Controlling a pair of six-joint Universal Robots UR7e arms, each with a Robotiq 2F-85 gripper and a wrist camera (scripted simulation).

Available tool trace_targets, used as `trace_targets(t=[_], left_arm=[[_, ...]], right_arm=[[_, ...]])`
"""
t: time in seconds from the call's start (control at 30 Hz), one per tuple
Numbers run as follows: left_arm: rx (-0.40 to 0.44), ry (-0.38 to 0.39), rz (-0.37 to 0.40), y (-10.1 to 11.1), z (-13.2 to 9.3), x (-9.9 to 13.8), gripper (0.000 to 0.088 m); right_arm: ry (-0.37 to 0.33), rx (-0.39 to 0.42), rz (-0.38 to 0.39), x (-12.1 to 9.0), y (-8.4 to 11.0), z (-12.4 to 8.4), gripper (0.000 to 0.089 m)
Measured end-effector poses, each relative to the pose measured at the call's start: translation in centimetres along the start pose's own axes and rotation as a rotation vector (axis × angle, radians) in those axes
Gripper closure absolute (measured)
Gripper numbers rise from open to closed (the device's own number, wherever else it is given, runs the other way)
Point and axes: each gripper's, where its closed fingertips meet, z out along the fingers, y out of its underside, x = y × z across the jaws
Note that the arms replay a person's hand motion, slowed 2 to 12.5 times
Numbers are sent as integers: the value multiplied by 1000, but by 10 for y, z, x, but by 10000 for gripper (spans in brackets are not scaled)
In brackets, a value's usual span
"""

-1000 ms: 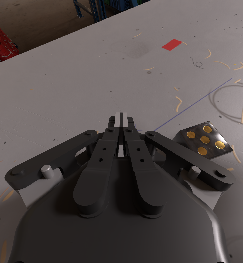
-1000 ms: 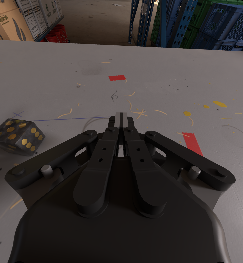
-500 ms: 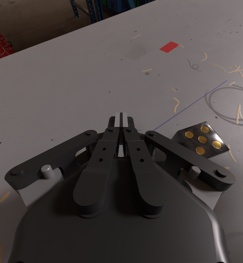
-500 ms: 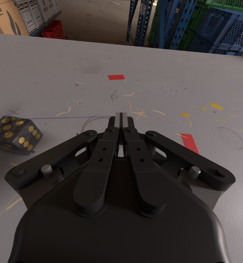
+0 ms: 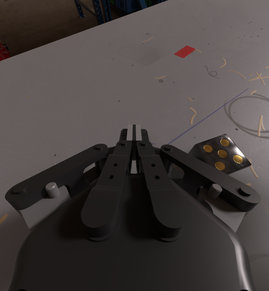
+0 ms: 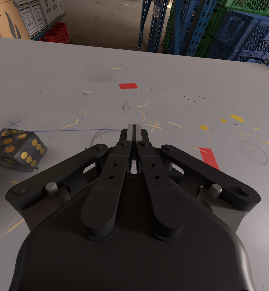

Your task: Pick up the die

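The die (image 5: 222, 153) is a dark marbled cube with gold pips, lying on the grey table. In the left wrist view it sits just right of my left gripper (image 5: 134, 133), partly hidden behind the right linkage. My left gripper is shut and empty. In the right wrist view the die (image 6: 16, 148) lies to the left of my right gripper (image 6: 134, 132), apart from it. My right gripper is shut and empty, its pads pressed together above the table.
The grey table (image 6: 193, 81) bears red tape patches (image 6: 128, 86) (image 6: 209, 158), yellow paint spots (image 6: 237, 118) and scribbles. Its far edge drops to a floor with blue racks and crates (image 6: 241, 31), cardboard boxes (image 6: 3, 20) and red buckets (image 6: 56, 34).
Both wrist views have shifted slightly. The die has moved a little up and left in the left wrist view, and a little left in the right wrist view. Both grippers stay shut.
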Motion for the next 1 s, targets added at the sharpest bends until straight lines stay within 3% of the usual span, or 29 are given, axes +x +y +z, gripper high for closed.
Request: trace_targets(t=[1.0], left_arm=[[-7,-4,37,1,0,3,882]], right_arm=[[11,-6,-3,-1,0,1,893]])
